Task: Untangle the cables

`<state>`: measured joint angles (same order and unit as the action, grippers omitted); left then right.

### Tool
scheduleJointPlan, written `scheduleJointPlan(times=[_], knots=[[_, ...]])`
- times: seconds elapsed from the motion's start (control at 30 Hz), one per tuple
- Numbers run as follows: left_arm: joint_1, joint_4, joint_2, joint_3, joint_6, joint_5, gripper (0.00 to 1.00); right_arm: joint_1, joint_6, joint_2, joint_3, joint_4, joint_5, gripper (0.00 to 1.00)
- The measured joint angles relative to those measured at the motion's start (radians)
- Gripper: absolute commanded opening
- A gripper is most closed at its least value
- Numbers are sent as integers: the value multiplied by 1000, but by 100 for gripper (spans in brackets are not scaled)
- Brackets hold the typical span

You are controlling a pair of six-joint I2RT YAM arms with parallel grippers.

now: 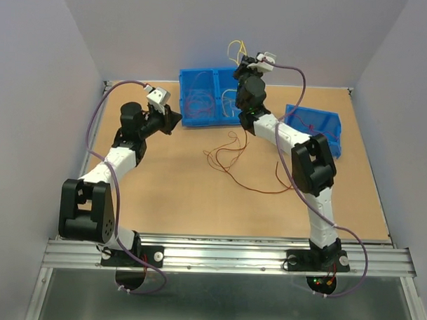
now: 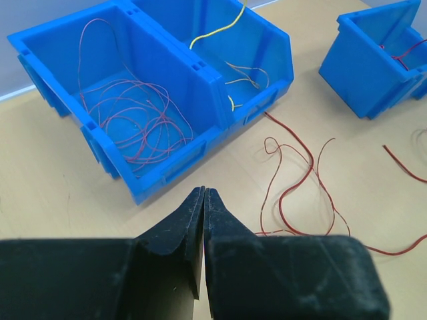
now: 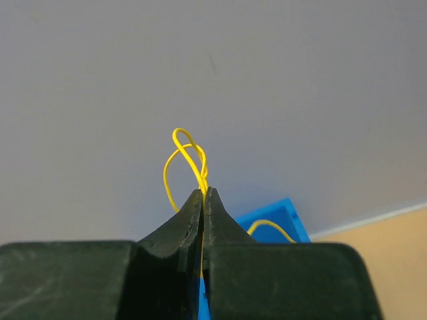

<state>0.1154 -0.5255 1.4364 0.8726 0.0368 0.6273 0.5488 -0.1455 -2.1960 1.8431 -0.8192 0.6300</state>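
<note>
Cables (image 1: 231,157) status: loose red-brown strands lie curled on the surface (image 1: 163,193) just in front of the twin blue bin (image 1: 201,122), with a few trailing off to its right. Red cables (image 2: 133,123) sit coiled in the bin's left compartment. Thin orange pieces (image 2: 240,80) plus one yellow cable (image 3: 183,157) are in the right compartment. Right gripper (image 3: 203,192) is raised above the bin's right compartment, fingers (image 3: 167,240) clamped tight on the yellow cable. It pokes out past the tips in a small twisted loop, and the left wrist view shows it rising out of that compartment. Right arm: elbow bent to the right of the bin, forearm angled up and in toward it, wrist tipped so the fingers face the back wall (image 3: 267,80). Left gripper (image 2: 203,192) is well above the surface just left of and in front of the bin, pointing at its near corner. Its tips are pressed together with nothing visible between them. Left arm: upper link folded back near its base, forearm reaching forward toward the bin's left end. Single blue bin (image 1: 323,122) stands well right of the twin bin with a red strand (image 2: 403,57) inside. The right arm's elbow overlaps it in the top view.
</note>
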Motion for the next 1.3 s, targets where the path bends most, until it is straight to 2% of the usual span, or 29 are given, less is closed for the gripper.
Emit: scheduleJointPlan(times=[0.23,0.47,0.57,0.8,0.83,0.87,0.9,0.93,1.13,1.3], knots=[[2,-1,0,0,0,-3,14,2,-42,66,-283,1,67,1],[2,-1,0,0,2,-13,14,16,-25,82,-356,13,90,1],[2,-1,0,0,6,-17,15,19,-19,77,-336,77,81,0],[5,-1,-2,0,10,-26,15,22,-30,-105,11,401,47,1],[6,-1,-2,0,11,-27,18,22,-31,-129,47,457,41,2],[8,0,-2,0,11,-27,22,22,-31,-148,66,488,30,18],[11,0,-2,0,13,-27,23,22,-35,-163,78,529,16,29],[14,0,-2,0,15,-27,27,22,-41,-174,80,567,4,34],[37,7,-7,-4,37,-43,39,22,-71,-181,47,704,-48,40],[76,19,-54,-32,68,-81,47,22,-80,-43,-64,766,-90,50]])
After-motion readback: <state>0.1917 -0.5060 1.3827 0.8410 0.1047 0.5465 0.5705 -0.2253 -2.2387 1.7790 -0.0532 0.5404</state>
